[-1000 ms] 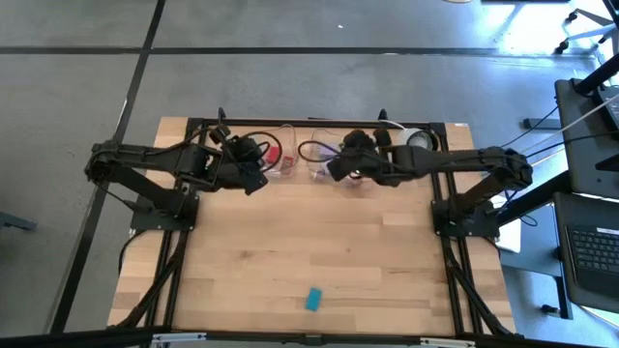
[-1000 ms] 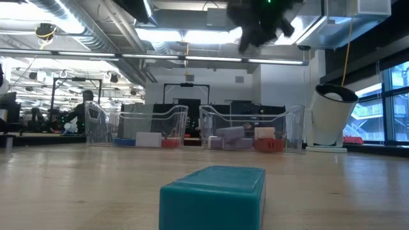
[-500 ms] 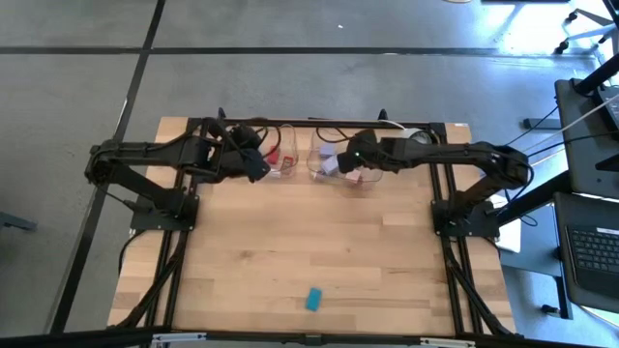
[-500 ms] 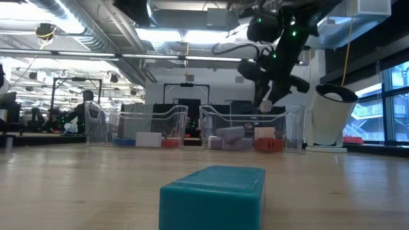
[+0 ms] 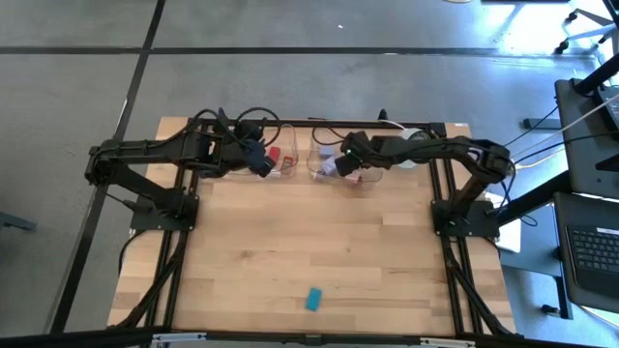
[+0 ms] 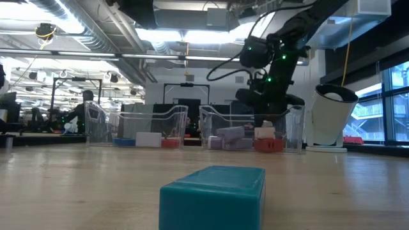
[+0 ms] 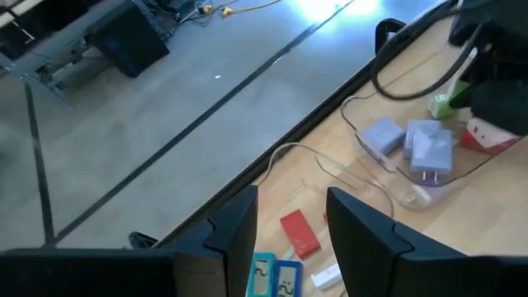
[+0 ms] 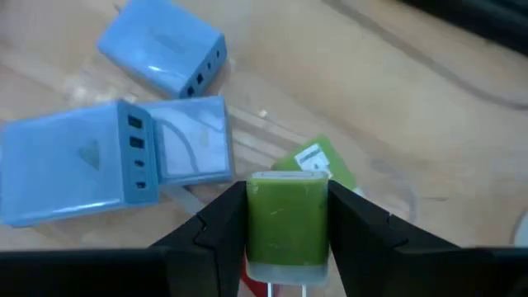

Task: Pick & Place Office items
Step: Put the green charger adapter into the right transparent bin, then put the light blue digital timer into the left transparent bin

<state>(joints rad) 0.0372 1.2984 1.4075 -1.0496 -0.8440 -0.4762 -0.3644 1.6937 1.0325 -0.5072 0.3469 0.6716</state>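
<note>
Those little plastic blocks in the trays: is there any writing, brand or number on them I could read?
Only the digits on the teal and blue timers in the left tray can be read.
Green block between the right gripper's fingers: no print visible.
Second green block behind it: white label, too small to read.
Lilac blocks: only a faint raised mark, no legible letters.

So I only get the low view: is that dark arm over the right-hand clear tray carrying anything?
Observer: Yes. In the right wrist view the right gripper has its jaws closed on a green charger block.
Operator: Where's the other arm?
Observer: The left gripper hangs over the left tray, jaws open and empty, with a red piece below it.
Operator: Is the teal block near me alone?
Observer: From above, yes. The teal block lies by itself near the table's front edge, far from both arms.
</note>
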